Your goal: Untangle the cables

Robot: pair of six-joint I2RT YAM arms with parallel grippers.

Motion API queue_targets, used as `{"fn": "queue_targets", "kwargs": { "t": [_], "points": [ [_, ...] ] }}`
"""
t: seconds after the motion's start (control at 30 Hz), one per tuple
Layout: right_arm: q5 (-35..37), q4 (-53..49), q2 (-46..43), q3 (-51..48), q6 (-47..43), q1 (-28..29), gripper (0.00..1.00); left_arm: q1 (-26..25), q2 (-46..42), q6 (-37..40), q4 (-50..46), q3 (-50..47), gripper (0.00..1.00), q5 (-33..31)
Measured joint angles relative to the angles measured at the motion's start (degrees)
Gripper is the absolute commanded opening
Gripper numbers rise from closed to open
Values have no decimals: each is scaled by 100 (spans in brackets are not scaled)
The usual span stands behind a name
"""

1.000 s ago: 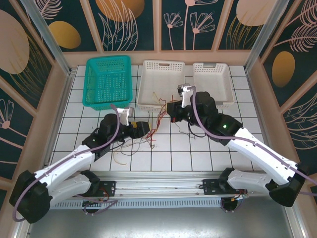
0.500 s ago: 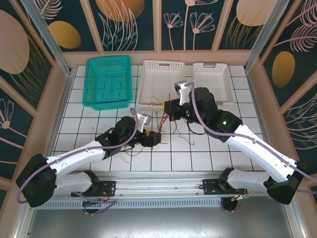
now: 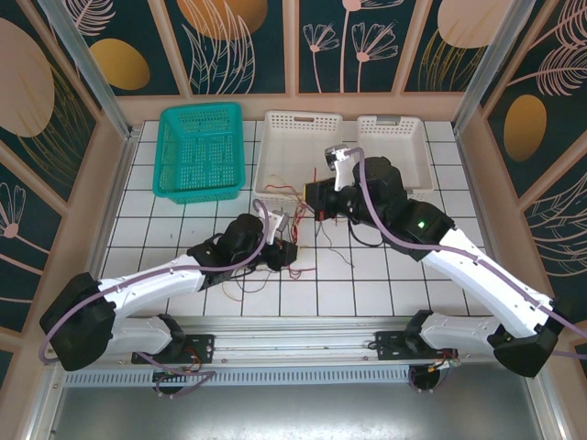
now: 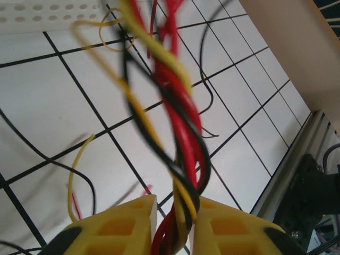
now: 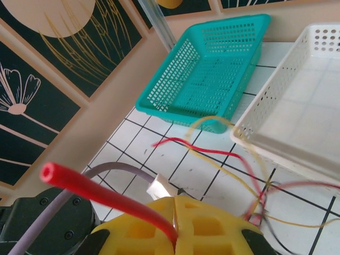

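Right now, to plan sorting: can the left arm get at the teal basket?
Probably yes: bare tiles lie between the left arm and the teal basket, but its jaws grip the cable bundle.

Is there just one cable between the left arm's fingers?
No, a twisted bundle of red, yellow and black cables passes between the yellow fingers.

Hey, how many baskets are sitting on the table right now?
3. The teal basket is at the far left, the middle white basket sits beside it, and the right white basket is next along, partly behind the right arm. None looks hidden.
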Motion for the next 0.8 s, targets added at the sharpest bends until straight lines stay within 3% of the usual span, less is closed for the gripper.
{"fn": "queue_targets", "kwargs": {
  "t": [0.1, 0.4, 0.63, 0.67, 0.8],
  "points": [
    [267, -98, -9, 70, -24, -7, 0, -9, -7, 48, -2, -2, 0, -7],
    [323, -417, -295, 297, 17, -1143, 0, -13, -337, 122, 48, -236, 0, 28],
    [-129, -660, -282, 426, -22, -1377, 0, -22, -776, 85, 413, -597, 0, 212],
    [-229, -656, -262, 422, -28, -1390, 2, -22, -841, 55, 479, -671, 0, 254],
    [-756, -223, -348, -90, -4, -1414, 34, -22, -1069, -153, 717, -973, 0, 476]
  ]
}}
